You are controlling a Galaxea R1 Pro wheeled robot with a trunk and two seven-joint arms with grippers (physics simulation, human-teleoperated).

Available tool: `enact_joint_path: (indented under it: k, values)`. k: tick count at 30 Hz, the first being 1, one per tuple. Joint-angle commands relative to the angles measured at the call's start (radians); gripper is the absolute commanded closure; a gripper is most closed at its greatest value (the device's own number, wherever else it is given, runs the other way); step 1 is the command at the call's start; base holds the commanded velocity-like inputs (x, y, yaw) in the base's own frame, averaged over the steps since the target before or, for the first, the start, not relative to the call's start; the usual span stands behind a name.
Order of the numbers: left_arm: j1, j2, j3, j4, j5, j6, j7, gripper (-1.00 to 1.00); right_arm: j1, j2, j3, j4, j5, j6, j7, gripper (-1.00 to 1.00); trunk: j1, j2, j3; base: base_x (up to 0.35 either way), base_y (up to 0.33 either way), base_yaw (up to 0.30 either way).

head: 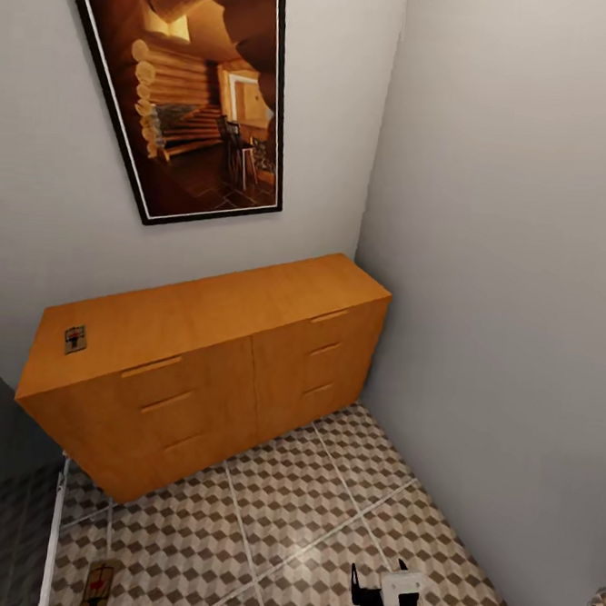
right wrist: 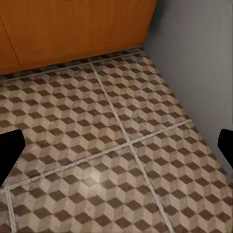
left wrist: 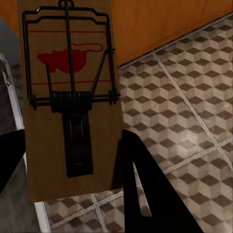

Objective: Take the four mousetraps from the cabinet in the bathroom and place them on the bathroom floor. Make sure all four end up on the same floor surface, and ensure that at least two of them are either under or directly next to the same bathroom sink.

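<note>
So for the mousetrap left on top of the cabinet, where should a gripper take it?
By the long edges of the mousetrap, coming straight down from above: it lies flat on the cabinet top near its left end, too thin for a side approach.

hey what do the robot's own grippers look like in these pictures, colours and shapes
In the head view, the right gripper has two short black fingers rising from a black body with a white block mounted on it. In the left wrist view, the left gripper's fingers are flat, matte black wedges with angular edges. No cables or markings show.
</note>
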Motion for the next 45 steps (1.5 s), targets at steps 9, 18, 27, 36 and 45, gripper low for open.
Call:
enact_joint_path:
  k: [9, 18, 27, 36, 45]
  values:
    - [-0.001, -0.001, -0.008, 0.003, -0.001, -0.004, 0.007, 1.00, -0.001, 0.000, 0.002, 0.001, 0.010, 0.000, -0.010, -1.00, 0.000, -0.001, -0.001, 0.000, 0.000, 0.283]
    - [-0.001, -0.001, -0.008, 0.003, -0.001, -0.004, 0.007, 1.00, -0.001, 0.000, 0.002, 0.001, 0.010, 0.001, -0.010, -1.00, 0.000, -0.001, -0.001, 0.000, 0.000, 0.283]
    - [-0.002, -0.002, -0.008, 0.004, -0.001, -0.004, 0.007, 1.00, -0.001, 0.000, 0.002, 0.002, 0.010, 0.001, -0.010, -1.00, 0.000, -0.001, -0.001, 0.000, 0.000, 0.283]
    - [-0.001, -0.002, -0.008, 0.004, -0.001, -0.004, 0.006, 1.00, -0.001, 0.000, 0.003, 0.002, 0.009, 0.001, -0.010, -1.00, 0.000, -0.001, -0.001, 0.000, 0.000, 0.283]
    - [-0.001, -0.008, -0.008, 0.004, -0.001, 0.007, 0.003, 1.00, -0.001, 0.000, 0.003, 0.002, 0.009, -0.002, -0.010, -1.00, 0.000, -0.001, -0.001, 0.000, 0.000, 0.268]
